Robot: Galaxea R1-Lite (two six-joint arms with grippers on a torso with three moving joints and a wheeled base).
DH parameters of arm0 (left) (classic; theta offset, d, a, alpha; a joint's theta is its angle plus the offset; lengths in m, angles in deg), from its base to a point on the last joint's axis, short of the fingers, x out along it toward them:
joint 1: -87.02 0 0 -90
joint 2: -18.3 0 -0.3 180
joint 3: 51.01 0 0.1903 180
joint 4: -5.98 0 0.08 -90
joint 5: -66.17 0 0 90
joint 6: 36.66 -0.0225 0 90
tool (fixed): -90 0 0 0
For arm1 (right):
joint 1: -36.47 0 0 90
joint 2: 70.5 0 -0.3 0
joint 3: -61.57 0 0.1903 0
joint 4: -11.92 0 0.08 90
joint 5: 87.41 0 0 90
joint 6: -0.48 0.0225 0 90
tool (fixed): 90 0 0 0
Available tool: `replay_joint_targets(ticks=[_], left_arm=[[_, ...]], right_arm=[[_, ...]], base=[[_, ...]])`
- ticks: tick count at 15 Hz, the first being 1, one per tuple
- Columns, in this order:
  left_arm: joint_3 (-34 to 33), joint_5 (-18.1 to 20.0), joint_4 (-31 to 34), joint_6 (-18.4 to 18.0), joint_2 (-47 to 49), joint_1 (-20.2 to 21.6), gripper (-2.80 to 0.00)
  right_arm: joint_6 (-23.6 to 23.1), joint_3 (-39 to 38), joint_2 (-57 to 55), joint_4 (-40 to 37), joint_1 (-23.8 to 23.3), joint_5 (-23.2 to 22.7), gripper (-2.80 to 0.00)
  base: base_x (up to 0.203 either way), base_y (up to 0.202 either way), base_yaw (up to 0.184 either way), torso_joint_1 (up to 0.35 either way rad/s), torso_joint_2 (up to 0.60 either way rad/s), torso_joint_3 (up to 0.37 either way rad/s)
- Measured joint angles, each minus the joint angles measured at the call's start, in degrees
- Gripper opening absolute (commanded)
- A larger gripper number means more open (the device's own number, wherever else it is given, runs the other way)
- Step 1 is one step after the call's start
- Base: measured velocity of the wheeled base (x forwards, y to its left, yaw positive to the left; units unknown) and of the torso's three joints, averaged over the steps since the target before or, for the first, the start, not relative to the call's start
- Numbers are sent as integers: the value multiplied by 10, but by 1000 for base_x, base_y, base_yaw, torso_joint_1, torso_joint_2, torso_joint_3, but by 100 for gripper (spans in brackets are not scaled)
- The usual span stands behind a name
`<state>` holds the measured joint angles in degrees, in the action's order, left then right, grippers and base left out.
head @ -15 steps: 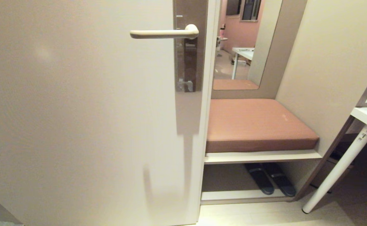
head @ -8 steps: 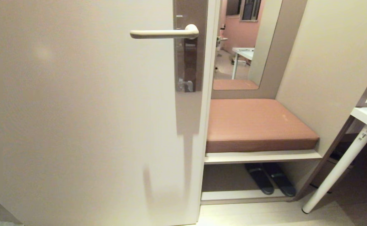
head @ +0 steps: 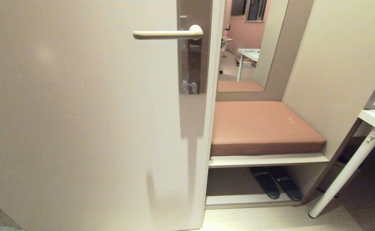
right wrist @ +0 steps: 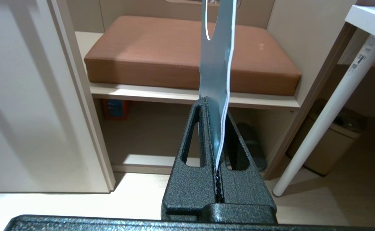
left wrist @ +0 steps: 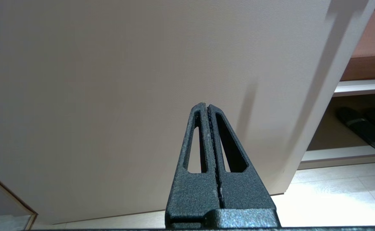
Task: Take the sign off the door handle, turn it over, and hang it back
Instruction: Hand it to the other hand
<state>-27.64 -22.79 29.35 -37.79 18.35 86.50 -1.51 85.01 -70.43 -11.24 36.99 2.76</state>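
The cream door handle [head: 168, 33] juts level from its brown-grey plate [head: 194, 64] on the pale door [head: 78, 112], and nothing hangs on it. The sign [right wrist: 218, 64] shows only in the right wrist view. It is a thin card seen nearly edge-on, with a blue-grey face, a white edge and part of its oval hole at the far end. My right gripper [right wrist: 214, 107] is shut on the card's lower end, low beside the door and in front of the bench. My left gripper [left wrist: 205, 104] is shut on nothing, low and facing the door's lower part.
Right of the door edge is a niche holding a brown cushioned bench [head: 264, 128] with dark slippers [head: 275, 186] beneath it and a mirror [head: 245, 48] above. A white table leg [head: 344, 173] slants at the right, with a beige bin [right wrist: 331, 144] behind it.
A blue-grey sliver at the head view's lower right edge shows slightly more than before. The door, the handle and the rest of that view are unchanged.
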Motion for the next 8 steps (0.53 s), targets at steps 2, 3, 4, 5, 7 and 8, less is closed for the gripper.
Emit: replay_joint_targets(ticks=[2,3,4,5,7,8], left_arm=[[0,0,0,0,0,0,-280],[0,0,0,0,0,0,-280],[0,0,0,0,0,0,-280],[0,0,0,0,0,0,-280],[0,0,0,0,0,0,-280],[0,0,0,0,0,0,-280]], right_arm=[[1,0,0,0,0,0,-280],[1,-1,0,0,0,0,-280],[1,-1,0,0,0,0,-280],[1,-1,0,0,0,0,-280],[1,-1,0,0,0,0,-280],[1,-1,0,0,0,0,-280]], base=[[0,0,0,0,0,0],[0,0,0,0,0,0],[0,0,0,0,0,0],[0,0,0,0,0,0],[0,0,0,0,0,0],[0,0,0,0,0,0]])
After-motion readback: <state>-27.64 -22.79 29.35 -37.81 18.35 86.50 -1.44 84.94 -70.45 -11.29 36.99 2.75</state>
